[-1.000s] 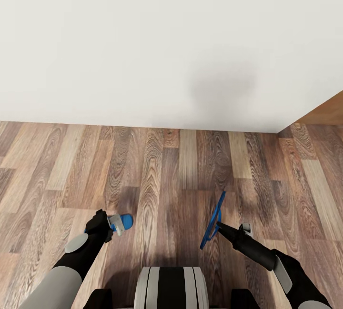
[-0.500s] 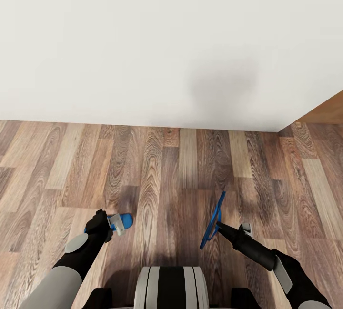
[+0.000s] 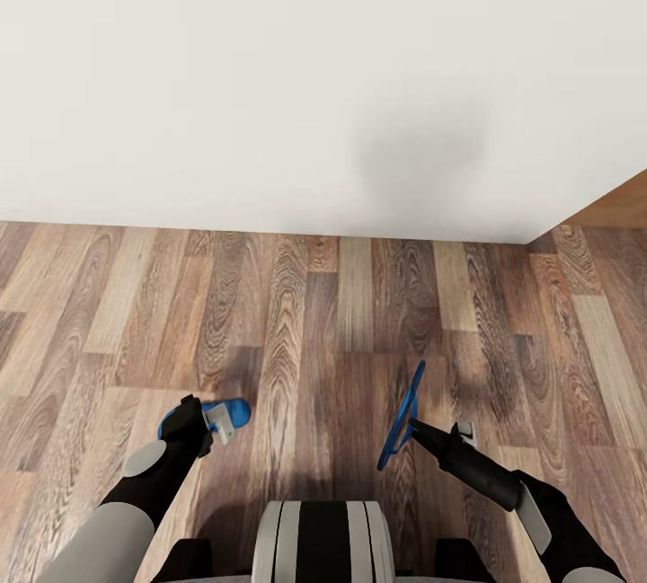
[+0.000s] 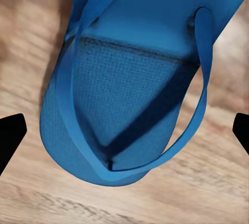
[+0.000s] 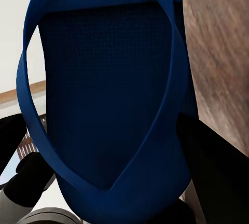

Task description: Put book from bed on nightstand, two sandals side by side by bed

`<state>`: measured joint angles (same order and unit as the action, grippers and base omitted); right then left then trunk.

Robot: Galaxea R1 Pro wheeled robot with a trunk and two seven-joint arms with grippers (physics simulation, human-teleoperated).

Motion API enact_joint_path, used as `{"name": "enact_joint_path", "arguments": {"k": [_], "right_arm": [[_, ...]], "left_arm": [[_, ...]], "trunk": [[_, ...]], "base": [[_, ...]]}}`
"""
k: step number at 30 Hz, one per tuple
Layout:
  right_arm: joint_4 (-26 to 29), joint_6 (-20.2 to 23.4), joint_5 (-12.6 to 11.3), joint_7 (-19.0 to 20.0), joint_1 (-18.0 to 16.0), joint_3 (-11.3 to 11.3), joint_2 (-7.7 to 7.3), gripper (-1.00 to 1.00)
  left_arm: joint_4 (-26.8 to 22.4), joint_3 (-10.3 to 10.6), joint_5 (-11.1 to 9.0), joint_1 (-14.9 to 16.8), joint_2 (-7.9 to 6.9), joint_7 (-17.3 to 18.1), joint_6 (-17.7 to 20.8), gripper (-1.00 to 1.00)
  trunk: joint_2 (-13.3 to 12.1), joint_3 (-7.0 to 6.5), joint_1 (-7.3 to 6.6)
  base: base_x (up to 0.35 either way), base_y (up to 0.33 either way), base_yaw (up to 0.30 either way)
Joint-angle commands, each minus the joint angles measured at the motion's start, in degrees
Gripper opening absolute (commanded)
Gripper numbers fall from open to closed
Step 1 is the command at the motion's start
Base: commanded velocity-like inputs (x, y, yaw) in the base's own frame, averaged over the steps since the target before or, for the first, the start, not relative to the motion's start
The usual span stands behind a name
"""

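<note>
Wall base sits slightly higher in frame than before; our camera shifted. Left gripper (image 3: 208, 426) is open over 1 blue sandal (image 3: 226, 415) lower left; right gripper (image 3: 415, 428) pinches the second sandal (image 3: 403, 415) edge-up, lower right, above plank floor (image 3: 323, 313).

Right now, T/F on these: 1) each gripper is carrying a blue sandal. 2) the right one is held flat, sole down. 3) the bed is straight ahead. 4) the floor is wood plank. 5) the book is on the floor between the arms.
1. Each gripper carries a blue sandal: false. The left gripper is open over the left sandal; the right gripper holds the right sandal.
2. The right sandal is held flat, sole down: false. In the head view it stands on edge, showing as a thin blue strip.
3. The bed is straight ahead: false. A plain white wall is ahead, with a brown wooden surface at the right edge.
4. The floor is wood plank: true.
5. The book lies between the arms: false. Only bare planks and the robot's trunk are there.
</note>
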<state>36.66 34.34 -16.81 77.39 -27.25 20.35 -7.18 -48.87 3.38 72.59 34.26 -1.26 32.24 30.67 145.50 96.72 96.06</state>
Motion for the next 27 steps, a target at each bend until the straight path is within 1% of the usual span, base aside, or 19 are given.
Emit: {"name": "enact_joint_path", "arguments": {"k": [1, 6, 9, 23, 26, 27], "right_arm": [[0.0, 0.6, -0.2, 0.1, 0.0, 0.1, 0.0, -1.0], [0.0, 0.6, -0.2, 0.1, 0.0, 0.1, 0.02, -1.0], [0.0, 0.6, -0.2, 0.1, 0.0, 0.1, 0.01, -1.0], [0.0, 0.6, -0.2, 0.1, 0.0, 0.0, 0.01, -1.0], [0.0, 0.6, -0.2, 0.1, 0.0, 0.0, 0.04, -1.0], [0.0, 0.6, -0.2, 0.1, 0.0, 0.0, 0.04, -1.0]], "left_arm": [[-0.1, 0.2, 0.4, 0.0, -0.05, 0.5, 0.2, 1.0], [-0.1, 0.2, 0.4, 0.0, -0.05, 0.5, 0.2, 1.0], [-0.1, 0.2, 0.4, 0.0, -0.05, 0.5, 0.2, 1.0], [0.0, 0.2, 0.4, 0.0, -0.05, 0.5, 0.2, 1.0], [-0.1, 0.2, 0.4, 0.0, -0.05, 0.5, 0.2, 1.0], [-0.1, 0.2, 0.4, 0.0, -0.05, 0.5, 0.2, 1.0]], "trunk": [[0.0, 0.03, -0.01], [0.0, 0.03, -0.01], [0.1, 0.69, 0.07], [0.1, 0.69, 0.07], [0.1, 1.36, 0.15], [0.1, 1.36, 0.15]], "base": [[0.0, 0.0, 0.0], [0.0, 0.0, 0.0], [0.0, 0.0, 0.0], [0.0, 0.0, 0.0], [0.0, 0.0, 0.0], [0.0, 0.0, 0.0]]}}
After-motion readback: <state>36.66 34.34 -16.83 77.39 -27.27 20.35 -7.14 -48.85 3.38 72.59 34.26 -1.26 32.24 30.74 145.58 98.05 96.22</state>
